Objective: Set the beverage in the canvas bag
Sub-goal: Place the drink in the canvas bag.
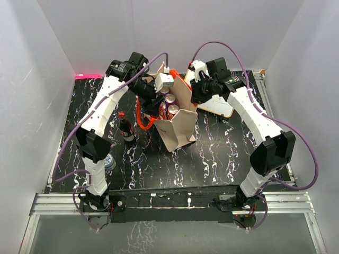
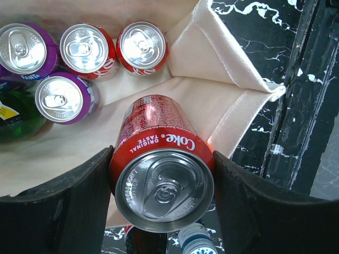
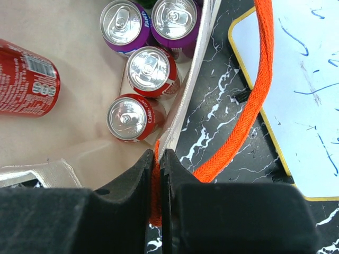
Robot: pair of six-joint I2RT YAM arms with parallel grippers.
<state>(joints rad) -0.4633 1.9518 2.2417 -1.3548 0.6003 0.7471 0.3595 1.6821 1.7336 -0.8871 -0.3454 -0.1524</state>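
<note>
Top view: the canvas bag stands open near the middle of the black marbled bench, betw. the two arms. The left arm reaches over the bag's left side, w/ its wrist above the opening. The right arm comes to the far right rim. From here I cannot tell how either jaws stand. Left of the bag on the bench is a dark cola bottle, and a water bottle is nearer to the left arm's base. A whiteboard lies right of the bag, partly under the right arm.

Left wrist view: the left jaws are open approx. one can's width and clamp a Coke can on both sides, its top end facing the camera. The can hangs over the inside of the bag, near a corner of the rim. Deeper in the bag stand two purple cans and two red cans, all upright. A green bottle is at the left edge.

Right wrist view: the right jaws are almost shut and pinch the bag's rim, w/ orange cloth in the thin gap. An orange strap runs from there across the bench, outside the bag. The Coke can shows at the left, over the bag's pale inside. The purple cans and red cans stand along the wall. The whiteboard has blue marks on it.
</note>
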